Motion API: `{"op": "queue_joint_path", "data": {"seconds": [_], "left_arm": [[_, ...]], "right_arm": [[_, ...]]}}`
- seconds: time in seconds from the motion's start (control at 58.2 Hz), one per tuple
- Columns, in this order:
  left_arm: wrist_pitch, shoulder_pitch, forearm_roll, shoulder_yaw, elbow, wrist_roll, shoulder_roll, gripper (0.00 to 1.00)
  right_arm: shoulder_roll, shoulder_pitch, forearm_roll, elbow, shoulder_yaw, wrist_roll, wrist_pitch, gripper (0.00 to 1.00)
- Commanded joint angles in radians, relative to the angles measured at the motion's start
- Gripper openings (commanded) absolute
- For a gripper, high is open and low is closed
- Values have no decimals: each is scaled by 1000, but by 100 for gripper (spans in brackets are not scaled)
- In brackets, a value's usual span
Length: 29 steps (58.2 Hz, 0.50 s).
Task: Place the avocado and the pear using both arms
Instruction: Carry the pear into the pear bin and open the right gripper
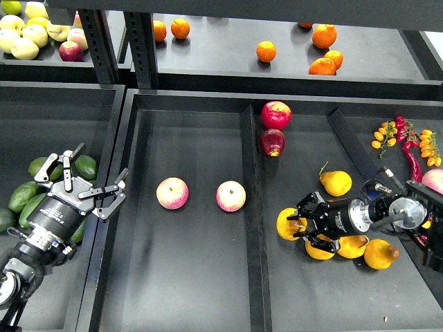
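The right pincer is clamped on a pear right of the middle wall. The left pincer is apart, over the avocado. Lower it gently, squeeze softly.

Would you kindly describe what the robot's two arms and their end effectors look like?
Both arms are black. The left end effector has thin black fingers on a ribbed black cylinder with a silver ring behind. The right end effector is compact and black, behind it a silver-and-black cylindrical wrist with thin dark cables. No sleeves show.
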Motion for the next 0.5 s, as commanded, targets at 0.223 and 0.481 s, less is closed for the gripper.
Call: {"op": "queue_joint_path", "data": {"seconds": [0.223,0.481], "left_arm": [[41,2,0,-2,-4,-3,0,99],[42,5,0,-2,-4,-3,0,99]], "right_arm": [[6,-74,2,-24,2,0,0,31],[7,-81,-4,-45,-2,0,0,54]]}}
